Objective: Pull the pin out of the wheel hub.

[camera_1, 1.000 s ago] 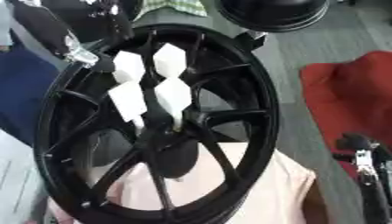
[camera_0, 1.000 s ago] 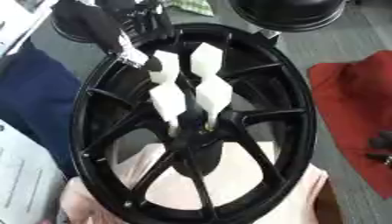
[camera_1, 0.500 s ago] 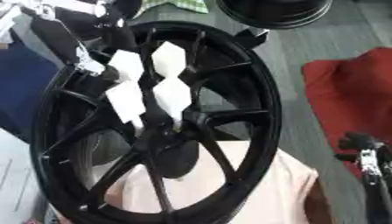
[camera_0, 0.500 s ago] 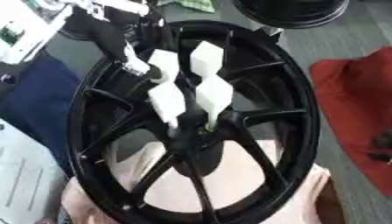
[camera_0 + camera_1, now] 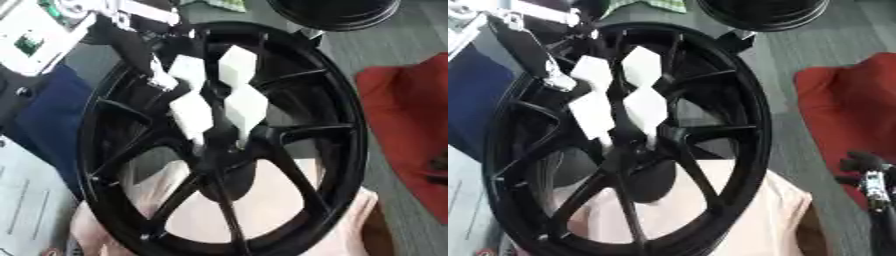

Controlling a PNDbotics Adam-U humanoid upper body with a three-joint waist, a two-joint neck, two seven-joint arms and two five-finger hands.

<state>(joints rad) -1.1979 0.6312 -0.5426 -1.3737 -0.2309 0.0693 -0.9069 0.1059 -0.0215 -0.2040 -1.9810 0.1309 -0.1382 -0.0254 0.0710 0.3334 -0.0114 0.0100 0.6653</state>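
Observation:
A black spoked wheel lies flat on a pale pink cloth. Its hub is near the middle of the view. Several white faceted pins stand up out of the hub in a tight cluster. My left hand reaches in from the upper left over the rim. One straight black finger shows, its tip against the upper-left white pin; the other fingers are hidden behind it. My right hand shows only at the lower right edge, away from the wheel.
A second black wheel lies at the top edge. A red cloth covers the grey floor on the right, a dark blue cloth lies on the left, and white paper sits at the lower left.
My left hand has come down a little, its fingertip still at the upper-left white pin. The wheel and pins have not moved.

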